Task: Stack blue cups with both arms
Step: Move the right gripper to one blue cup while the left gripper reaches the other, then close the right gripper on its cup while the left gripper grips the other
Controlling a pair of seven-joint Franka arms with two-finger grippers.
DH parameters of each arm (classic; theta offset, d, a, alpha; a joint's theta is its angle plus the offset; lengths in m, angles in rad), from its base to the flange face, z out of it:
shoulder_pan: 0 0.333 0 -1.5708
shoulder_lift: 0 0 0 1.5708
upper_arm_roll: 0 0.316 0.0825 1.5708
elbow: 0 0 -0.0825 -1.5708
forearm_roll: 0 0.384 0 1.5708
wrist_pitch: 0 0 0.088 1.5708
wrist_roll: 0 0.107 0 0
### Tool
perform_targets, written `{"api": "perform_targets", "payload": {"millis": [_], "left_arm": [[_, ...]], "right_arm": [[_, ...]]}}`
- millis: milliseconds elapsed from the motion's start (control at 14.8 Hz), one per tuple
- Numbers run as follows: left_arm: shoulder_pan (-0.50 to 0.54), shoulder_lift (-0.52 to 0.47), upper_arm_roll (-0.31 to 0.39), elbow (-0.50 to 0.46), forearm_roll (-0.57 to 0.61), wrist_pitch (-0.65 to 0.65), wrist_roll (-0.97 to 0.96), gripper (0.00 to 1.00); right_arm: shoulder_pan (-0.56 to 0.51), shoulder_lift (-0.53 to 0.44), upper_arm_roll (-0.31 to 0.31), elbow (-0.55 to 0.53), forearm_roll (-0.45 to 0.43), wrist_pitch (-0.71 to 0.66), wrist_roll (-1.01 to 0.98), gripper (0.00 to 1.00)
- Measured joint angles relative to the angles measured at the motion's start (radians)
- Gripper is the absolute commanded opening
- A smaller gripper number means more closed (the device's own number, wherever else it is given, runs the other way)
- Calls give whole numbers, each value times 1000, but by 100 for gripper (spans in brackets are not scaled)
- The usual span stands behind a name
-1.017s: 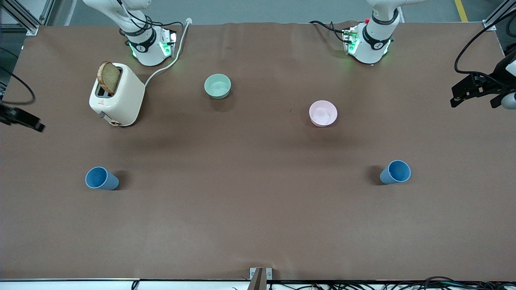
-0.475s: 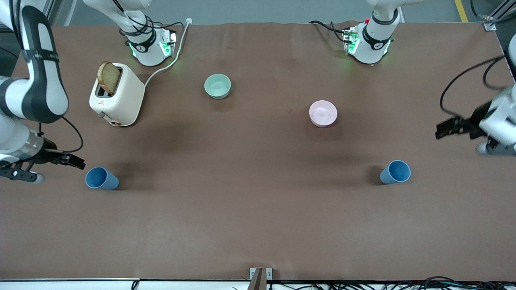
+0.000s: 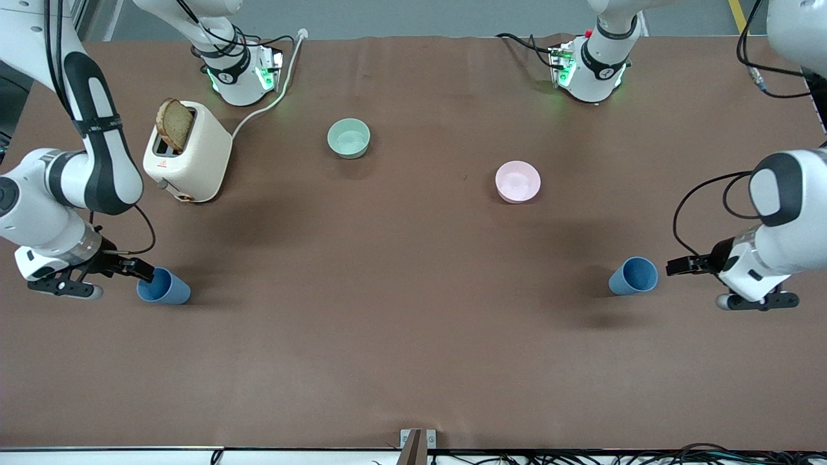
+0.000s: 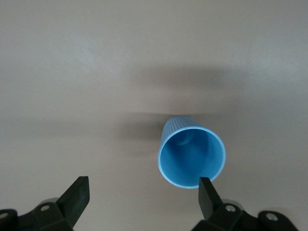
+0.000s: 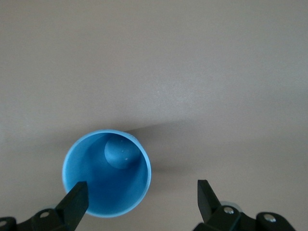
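Two blue cups stand upright and far apart on the brown table. One cup point(image 3: 163, 287) is toward the right arm's end. My right gripper point(image 3: 129, 276) is open just beside it, still higher than the cup. In the right wrist view this cup point(image 5: 107, 173) lies by one fingertip point(image 5: 77, 195), off centre between the open jaws. The other cup point(image 3: 633, 276) is toward the left arm's end. My left gripper point(image 3: 694, 274) is open close beside it. In the left wrist view that cup point(image 4: 191, 151) sits by one fingertip point(image 4: 208, 191). Both grippers are empty.
A cream toaster point(image 3: 187, 155) with a bread slice stands near the right arm's base. A pale green bowl point(image 3: 349, 137) and a pink bowl point(image 3: 517, 181) sit farther from the front camera than the cups. Bare brown table point(image 3: 400, 290) lies between the cups.
Both arms have swung in from the table's ends and come down. Each open gripper now sits close beside its blue cup. The cups have not moved.
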Motion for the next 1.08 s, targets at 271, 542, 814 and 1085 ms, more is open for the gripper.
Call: {"api": "perform_targets", "payload": {"millis": [271,542,814,1085], "left_arm": [[0,48,0,-8,0,0,0,75],[1,86,0,-5,0,11,1,59],[3,114,0,-4,0,13,8,29],[16,118,0,-3,0,13,9,5]], "right_arm": [[0,40,0,-5,0,57,-5,93],[0,77,1,-5,0,93,-5,44],[0,87,1,-4,0,99,-5,4],[1,82,3,1,1,97,-5,4]]}}
